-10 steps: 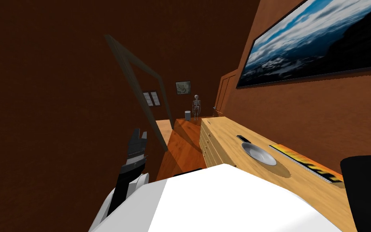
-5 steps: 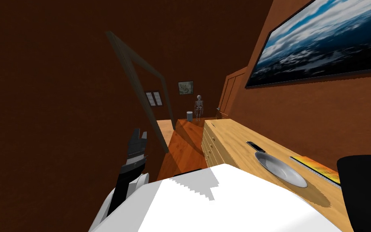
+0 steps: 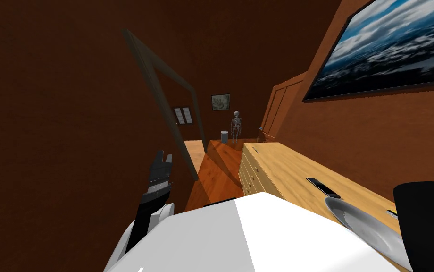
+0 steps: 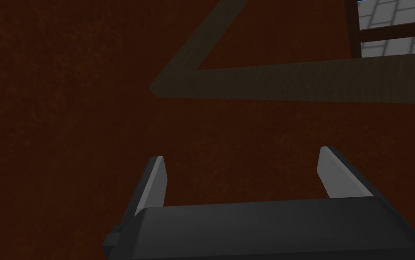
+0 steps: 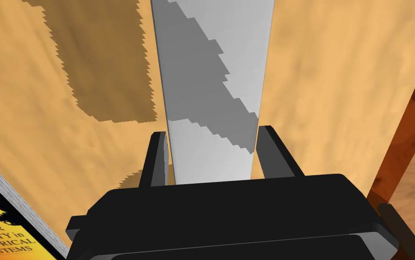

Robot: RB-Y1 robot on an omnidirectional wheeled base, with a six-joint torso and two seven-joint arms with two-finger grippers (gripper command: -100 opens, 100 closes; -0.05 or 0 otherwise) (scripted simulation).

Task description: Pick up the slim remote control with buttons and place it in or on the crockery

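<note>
Slim black phone lies just beyond the round grey plate point(image 3: 364, 226), nearest my right arm point(image 3: 428, 222). Left fingers point(image 4: 156, 178) wide open, empty; right, cannot tell.

The head camera is being carried on along the dresser point(image 3: 277, 163), and the whole view is shifted with it. The black phone is now seen lower and further right than a second ago, and larger. The grey bowl point(image 3: 357, 224) just beside it is drawn in close, its near side cut off by the dark right arm point(image 3: 428, 222). The book point(image 3: 391, 213) is reduced to a sliver behind the bowl. The painting point(image 3: 390, 47) is pushed towards the corner.
</note>
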